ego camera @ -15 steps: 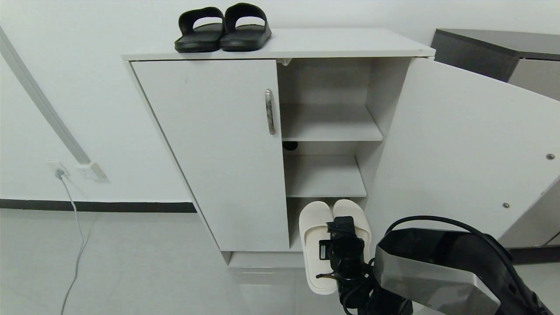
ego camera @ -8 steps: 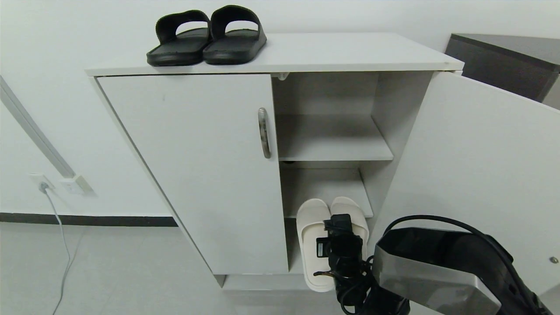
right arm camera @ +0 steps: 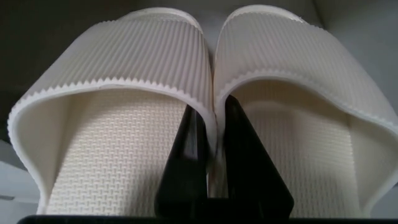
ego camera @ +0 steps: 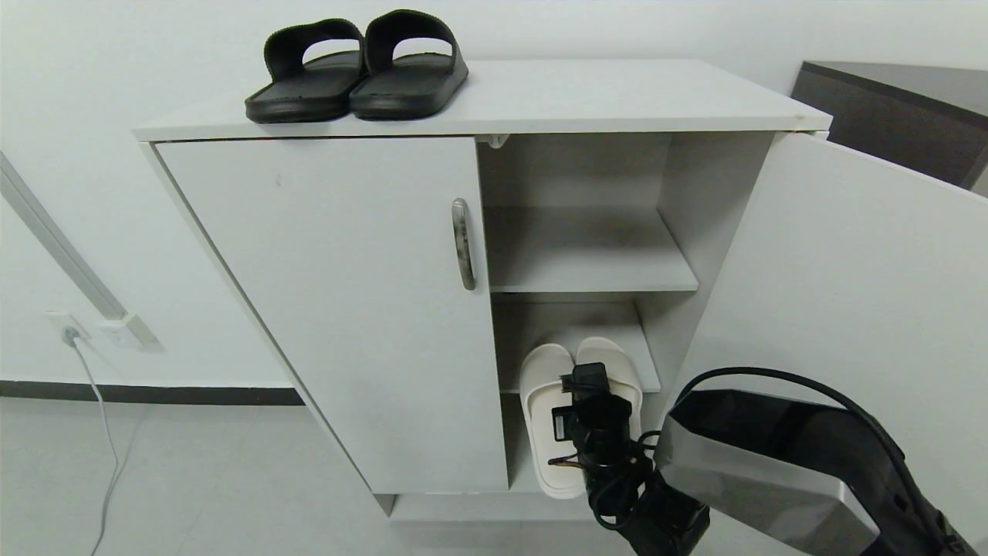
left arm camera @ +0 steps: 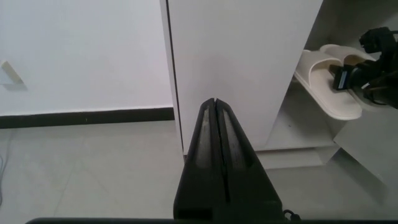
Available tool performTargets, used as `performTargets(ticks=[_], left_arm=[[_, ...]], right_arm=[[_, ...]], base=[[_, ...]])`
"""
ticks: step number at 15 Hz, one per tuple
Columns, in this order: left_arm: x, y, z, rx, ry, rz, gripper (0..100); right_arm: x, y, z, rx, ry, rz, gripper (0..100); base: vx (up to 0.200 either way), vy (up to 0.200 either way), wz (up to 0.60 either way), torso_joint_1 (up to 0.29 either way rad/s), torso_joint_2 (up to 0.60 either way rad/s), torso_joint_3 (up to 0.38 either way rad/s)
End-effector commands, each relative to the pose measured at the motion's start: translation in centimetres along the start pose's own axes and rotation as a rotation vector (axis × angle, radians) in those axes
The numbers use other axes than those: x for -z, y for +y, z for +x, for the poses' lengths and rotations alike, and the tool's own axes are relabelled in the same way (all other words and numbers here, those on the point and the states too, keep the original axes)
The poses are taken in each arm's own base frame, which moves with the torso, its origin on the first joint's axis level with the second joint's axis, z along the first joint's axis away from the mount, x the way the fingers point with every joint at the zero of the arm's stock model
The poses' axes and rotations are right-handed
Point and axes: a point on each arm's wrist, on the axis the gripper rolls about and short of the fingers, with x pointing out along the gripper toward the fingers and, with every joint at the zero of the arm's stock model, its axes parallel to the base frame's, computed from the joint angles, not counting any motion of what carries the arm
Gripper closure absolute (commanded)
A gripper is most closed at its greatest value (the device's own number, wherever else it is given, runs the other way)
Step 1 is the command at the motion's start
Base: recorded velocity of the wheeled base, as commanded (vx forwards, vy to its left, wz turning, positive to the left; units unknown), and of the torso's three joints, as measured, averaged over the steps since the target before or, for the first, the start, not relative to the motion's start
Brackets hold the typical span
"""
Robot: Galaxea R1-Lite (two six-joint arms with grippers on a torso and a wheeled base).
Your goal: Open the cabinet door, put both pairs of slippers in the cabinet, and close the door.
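We see the white cabinet (ego camera: pixel 587 93) against the wall, with its right door (ego camera: pixel 849 270) swung wide open toward us and its left door (ego camera: pixel 332 309) shut, a metal handle (ego camera: pixel 462 243) upright near that door's right edge. The open right half shows bare shelves: an upper shelf (ego camera: pixel 587 255) and a lower shelf (ego camera: pixel 575 340) beneath it.

The black slippers (ego camera: pixel 359 66) sit side by side on the cabinet's top, at its left end, heels toward us.

The white slippers (ego camera: pixel 549 421) hang in the air in front of the open right half, low down, toes pointing into the cabinet and tilted upward, heels nearer to us. In the head view their toes overlap the front edge of the lower shelf; we cannot tell whether they have crossed into the opening.

The right pincer (ego camera: pixel 590 394) grips both white slippers (right arm camera: pixel 124 93) at once. In the right wrist view the right pincer (right arm camera: pixel 213 143) has one finger inside each slipper, and the two inner side walls are pinched together between them.

The left pincer (left arm camera: pixel 215 109) is closed on nothing, its fingers pressed flat together, well above the tiled floor (left arm camera: pixel 93 168), pointing toward the shut left door. From there the white slippers (left arm camera: pixel 329 81) show off to the right.

A wall socket (ego camera: pixel 69 336) with a cable is on the far left.
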Motion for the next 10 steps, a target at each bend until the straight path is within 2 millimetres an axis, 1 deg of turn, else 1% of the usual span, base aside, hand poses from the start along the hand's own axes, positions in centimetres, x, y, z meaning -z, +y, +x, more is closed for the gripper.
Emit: performTargets(ticks=[1, 4, 6, 9, 10], left_arm=[[0.0, 0.0, 0.0, 0.000, 0.002, 0.000, 100], [0.0, 0.0, 0.0, 0.000, 0.002, 0.000, 100], [0.0, 0.0, 0.0, 0.000, 0.002, 0.000, 100], [0.0, 0.0, 0.0, 0.000, 0.002, 0.002, 100], [0.0, 0.0, 0.0, 0.000, 0.002, 0.002, 100]], right_arm=[[-0.7, -0.1, 1.6, 0.017, 0.012, 0.024, 100], [-1.3, 0.0, 3.5, -0.002, 0.090, 0.059, 100], [-1.9, -0.5, 4.6, -0.039, 0.108, 0.085, 100], [-2.7, -1.5, 7.4, -0.003, 0.097, 0.096, 100], [-2.6, -1.7, 8.6, 0.014, 0.097, 0.094, 100]], base=[[0.000, 0.000, 0.00, 0.000, 0.00, 0.000], [0.000, 0.000, 0.00, 0.000, 0.00, 0.000], [0.000, 0.000, 0.00, 0.000, 0.00, 0.000], [0.000, 0.000, 0.00, 0.000, 0.00, 0.000], [0.000, 0.000, 0.00, 0.000, 0.00, 0.000]])
